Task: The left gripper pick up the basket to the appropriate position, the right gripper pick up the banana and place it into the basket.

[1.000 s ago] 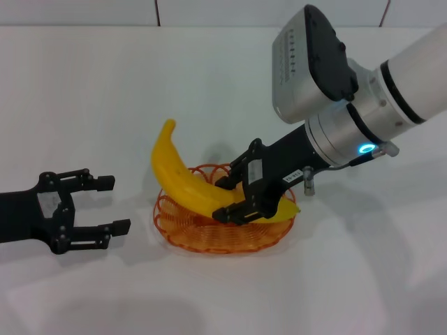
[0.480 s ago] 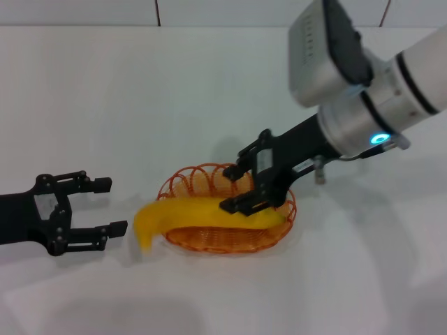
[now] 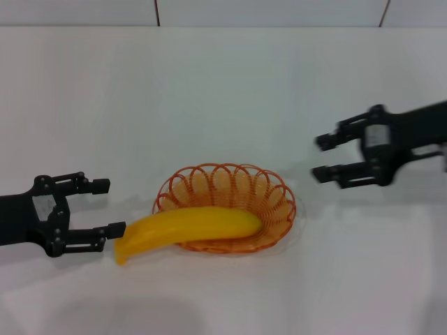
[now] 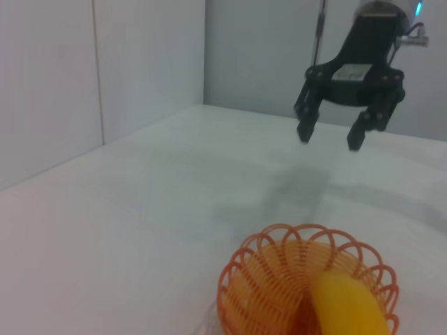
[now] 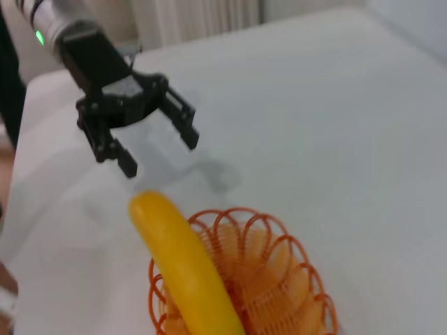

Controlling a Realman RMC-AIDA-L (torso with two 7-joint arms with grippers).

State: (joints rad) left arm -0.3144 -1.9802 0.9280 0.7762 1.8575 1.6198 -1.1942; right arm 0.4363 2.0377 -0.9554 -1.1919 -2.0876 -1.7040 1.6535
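Both claws stood with their fingers spread and held nothing: the right gripper (image 3: 324,158) hung above the white table (image 3: 209,84), well apart from the basket (image 3: 227,187) on its right side, while the left gripper (image 3: 106,206) lay low at the table's left. Just beside its fingertips sat the banana (image 3: 185,228), one end inside the basket, the other poking out over the rim onto the table.
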